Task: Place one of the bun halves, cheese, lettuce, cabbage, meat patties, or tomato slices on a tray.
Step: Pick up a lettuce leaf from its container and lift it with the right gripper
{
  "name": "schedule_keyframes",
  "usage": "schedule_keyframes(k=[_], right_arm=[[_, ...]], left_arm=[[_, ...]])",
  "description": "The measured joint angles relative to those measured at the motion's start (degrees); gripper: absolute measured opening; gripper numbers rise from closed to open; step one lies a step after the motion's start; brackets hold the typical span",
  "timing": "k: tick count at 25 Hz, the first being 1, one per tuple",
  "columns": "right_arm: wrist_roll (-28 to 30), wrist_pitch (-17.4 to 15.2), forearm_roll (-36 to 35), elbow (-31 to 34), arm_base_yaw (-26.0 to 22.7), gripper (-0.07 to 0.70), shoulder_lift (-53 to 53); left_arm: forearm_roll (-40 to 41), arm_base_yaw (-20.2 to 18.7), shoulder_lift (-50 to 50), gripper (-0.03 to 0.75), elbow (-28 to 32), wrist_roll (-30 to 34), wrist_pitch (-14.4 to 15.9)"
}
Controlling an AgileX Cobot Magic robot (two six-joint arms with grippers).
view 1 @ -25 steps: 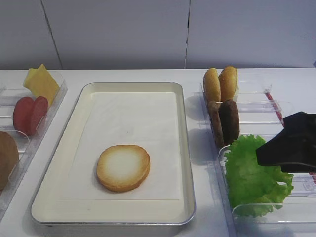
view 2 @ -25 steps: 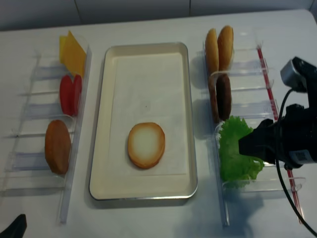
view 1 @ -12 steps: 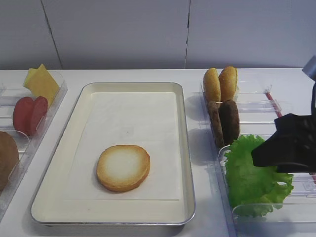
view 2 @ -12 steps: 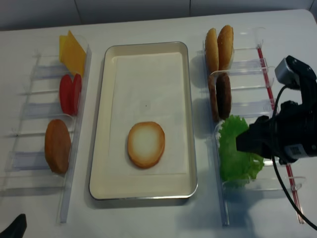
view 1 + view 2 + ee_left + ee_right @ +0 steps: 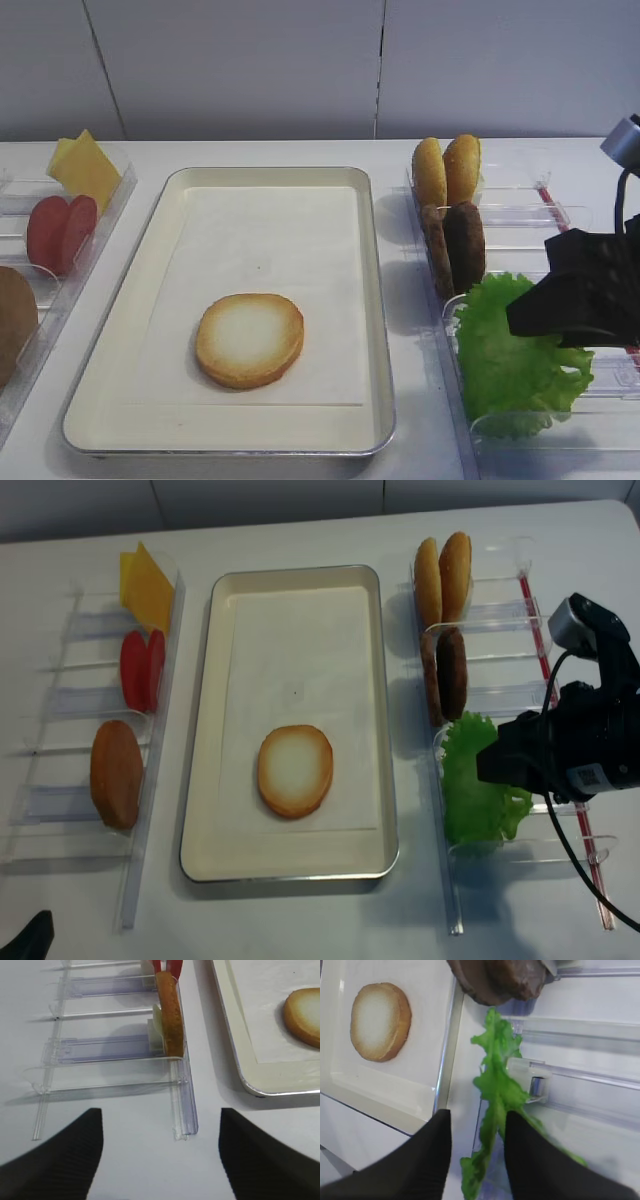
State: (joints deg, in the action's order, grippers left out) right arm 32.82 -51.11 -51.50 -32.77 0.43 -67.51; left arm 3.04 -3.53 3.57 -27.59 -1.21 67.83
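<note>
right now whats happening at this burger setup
The right gripper is down in the clear bin on the right, its jaws either side of the lettuce leaf; whether they have clamped it yet is unclear. One bun half already lies on the tray. The left gripper hangs open over the table by the left bins, holding nothing.
</note>
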Motion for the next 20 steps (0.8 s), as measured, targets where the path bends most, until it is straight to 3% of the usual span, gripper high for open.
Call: schedule_keyframes(k=[8,15,20], right_arm=[[0.12,0.23,-0.11,-0.09,0.00,0.057,-0.04],[1.46,0.28,-0.22,-1.67,0.00,0.052,-0.13],[1.61,-2.50,-1.73,-4.74,0.00,0.050,-0.13]], left_arm=[[0.00,0.00,0.00,0.483,0.00,0.00,0.00],[0.00,0.00,0.00,0.483,0.00,0.00,0.00],[0.00,0.00,0.00,0.483,0.00,0.00,0.00]])
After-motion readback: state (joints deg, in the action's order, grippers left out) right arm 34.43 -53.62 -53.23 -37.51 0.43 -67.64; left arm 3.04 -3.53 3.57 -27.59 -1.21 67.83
